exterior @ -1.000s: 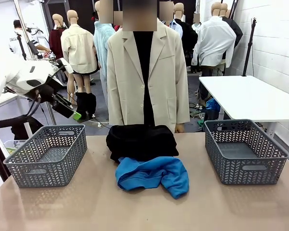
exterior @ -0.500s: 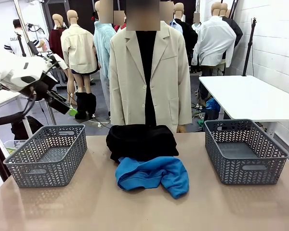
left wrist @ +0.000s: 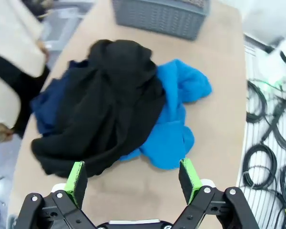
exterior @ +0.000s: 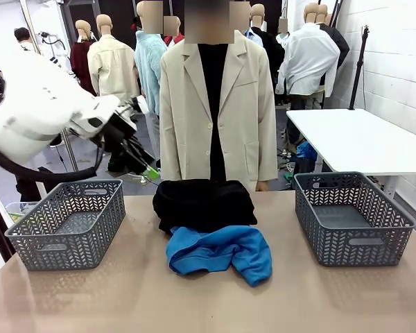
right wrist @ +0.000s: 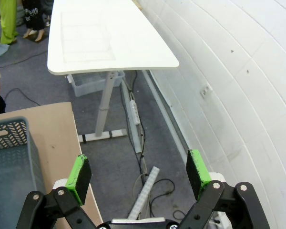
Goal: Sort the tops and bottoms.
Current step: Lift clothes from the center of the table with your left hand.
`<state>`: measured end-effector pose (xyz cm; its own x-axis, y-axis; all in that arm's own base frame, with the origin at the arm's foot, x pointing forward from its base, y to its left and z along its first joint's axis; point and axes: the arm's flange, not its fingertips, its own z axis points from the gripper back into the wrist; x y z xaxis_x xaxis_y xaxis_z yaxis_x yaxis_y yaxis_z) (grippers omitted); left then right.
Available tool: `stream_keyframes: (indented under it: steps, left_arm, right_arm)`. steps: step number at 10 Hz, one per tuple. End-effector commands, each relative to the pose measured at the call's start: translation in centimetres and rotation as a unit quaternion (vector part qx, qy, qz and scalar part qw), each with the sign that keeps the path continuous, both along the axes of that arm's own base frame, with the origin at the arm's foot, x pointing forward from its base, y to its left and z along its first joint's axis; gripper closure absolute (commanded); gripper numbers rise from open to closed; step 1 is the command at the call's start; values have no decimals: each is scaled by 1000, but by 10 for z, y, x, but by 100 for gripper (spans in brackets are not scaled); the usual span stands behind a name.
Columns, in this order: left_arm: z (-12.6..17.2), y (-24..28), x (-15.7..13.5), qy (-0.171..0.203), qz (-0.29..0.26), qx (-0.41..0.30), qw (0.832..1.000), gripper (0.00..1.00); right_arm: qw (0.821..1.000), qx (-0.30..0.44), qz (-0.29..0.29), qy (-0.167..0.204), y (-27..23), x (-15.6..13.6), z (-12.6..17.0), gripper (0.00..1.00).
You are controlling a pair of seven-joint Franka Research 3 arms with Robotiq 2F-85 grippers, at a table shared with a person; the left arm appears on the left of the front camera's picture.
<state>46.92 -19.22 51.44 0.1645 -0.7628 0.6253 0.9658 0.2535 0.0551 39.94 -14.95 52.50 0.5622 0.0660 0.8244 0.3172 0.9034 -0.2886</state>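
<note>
The bottoms (exterior: 204, 203) lie as a dark heap at the middle of the table's far side. In the left wrist view a black piece (left wrist: 105, 109) tops the heap, with dark navy cloth (left wrist: 47, 102) sticking out beside it. The bright blue top (exterior: 222, 251) lies crumpled against the heap's near side, partly under the black piece (left wrist: 176, 119). My left gripper (exterior: 147, 173) hangs open in the air left of the heap, above the table; in its own view (left wrist: 133, 175) nothing sits between the fingers. My right gripper (right wrist: 138, 174) is open and holds nothing, off the table over the floor.
A grey basket (exterior: 69, 220) stands at the table's left and another (exterior: 350, 216) at its right, also seen from the wrists (left wrist: 159, 16) (right wrist: 5, 157). A person in a beige jacket (exterior: 215, 111) stands at the far edge, one hand (exterior: 258, 185) by the table. A white table (right wrist: 105, 38) stands to the right.
My left arm has swung right and slightly down, from above the left basket toward the heap of clothes. The garments and baskets have not moved.
</note>
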Motion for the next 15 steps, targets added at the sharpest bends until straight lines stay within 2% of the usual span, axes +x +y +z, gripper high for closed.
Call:
stream_keyframes:
  steps: [1, 2, 4, 5, 9, 11, 12, 14, 15]
  left_arm:
    - [-17, -4, 53, 19, -65, 53, 996, 0]
    - [-29, -25, 59, 28, -107, 52, 992, 0]
    - [-50, -50, 75, -13, -145, 81, 986, 0]
    - [-51, -59, 86, -42, -137, 78, 987, 0]
    - [-59, -70, 104, -63, -110, 94, 987, 0]
    - [-68, -83, 119, -5, -119, 75, 990, 0]
    - [-75, -88, 130, 6, -119, 72, 990, 0]
    - [-84, -94, 143, -3, -105, 78, 991, 0]
    - [-89, -93, 146, 16, -102, 79, 992, 0]
  right_arm:
    - [1000, -2, 2, 3, -2, 0, 0, 0]
    - [1000, -2, 2, 3, -2, 0, 0, 0]
    - [1000, -2, 2, 3, -2, 0, 0, 0]
    - [1000, -2, 2, 3, -2, 0, 0, 0]
    - [1000, -2, 2, 3, -2, 0, 0, 0]
    - [1000, -2, 2, 3, -2, 0, 0, 0]
    - [1000, -2, 2, 3, -2, 0, 0, 0]
    - [1000, -2, 2, 3, -2, 0, 0, 0]
    - [1000, -2, 2, 3, -2, 0, 0, 0]
